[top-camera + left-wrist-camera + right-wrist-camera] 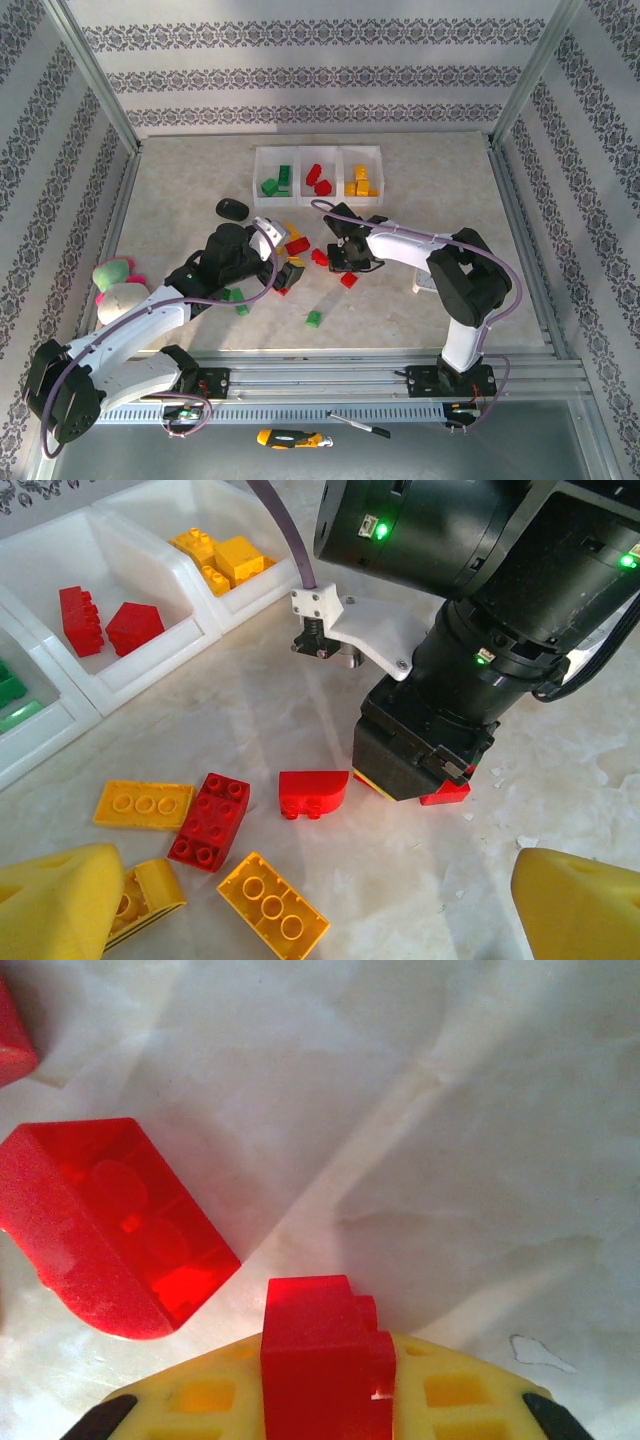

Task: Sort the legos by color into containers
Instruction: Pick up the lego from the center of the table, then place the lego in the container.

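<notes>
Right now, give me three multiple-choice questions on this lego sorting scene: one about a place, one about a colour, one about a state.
1. In the top view, which compartment of the tray holds the yellow legos?
A left
B middle
C right

2. What colour is the lego in the right gripper jaws?
A green
B red
C yellow

3. How do the left gripper jaws stand?
A wide open
B shut on a yellow lego
C shut on a green lego

Answers:
1 C: they lie in the right end compartment.
2 B: the right wrist view shows a red lego between the jaws.
3 A: the left wrist view shows them far apart, gripping nothing.
</notes>
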{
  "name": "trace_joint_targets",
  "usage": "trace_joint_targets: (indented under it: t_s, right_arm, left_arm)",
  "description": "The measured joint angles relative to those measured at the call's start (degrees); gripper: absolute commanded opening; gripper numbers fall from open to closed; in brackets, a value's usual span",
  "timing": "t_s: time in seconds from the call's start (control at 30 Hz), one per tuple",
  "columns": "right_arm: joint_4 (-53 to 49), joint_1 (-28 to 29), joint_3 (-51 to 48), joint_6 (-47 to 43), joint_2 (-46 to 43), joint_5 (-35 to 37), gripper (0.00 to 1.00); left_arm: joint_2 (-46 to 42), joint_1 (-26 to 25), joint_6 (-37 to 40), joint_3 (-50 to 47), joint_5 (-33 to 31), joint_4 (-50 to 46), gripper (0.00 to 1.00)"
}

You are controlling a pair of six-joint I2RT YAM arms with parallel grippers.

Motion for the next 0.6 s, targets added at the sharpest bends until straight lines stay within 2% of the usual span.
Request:
trace_joint_targets:
  t_s: [0.23, 0.37, 0.5, 0.6]
  right_arm:
    - [-3.0, -0.7, 1.6, -1.7, -4.5, 1.4, 0.2]
    - [-2.7, -2.2, 6.2, -2.9, -5.8, 2.2, 0.2]
    - [-2.3, -4.2, 14.1, -4.8, -2.9, 3.1, 0.2]
    - [-1.6, -5.2, 22.2, -6.5, 2.6, 4.2, 0.2]
  left_arm:
    - [0.0, 0.0, -0.1, -0.5, -1.3, 0.0, 0.99]
    - [-0.2, 0.0, -0.5, -1.6, -1.6, 0.5, 0.99]
    - [-0.3, 0.0, -1.0, -3.4, -2.8, 1.4, 0.99]
    - [-0.3, 0.0, -1.9, -4.4, -4.1, 1.8, 0.99]
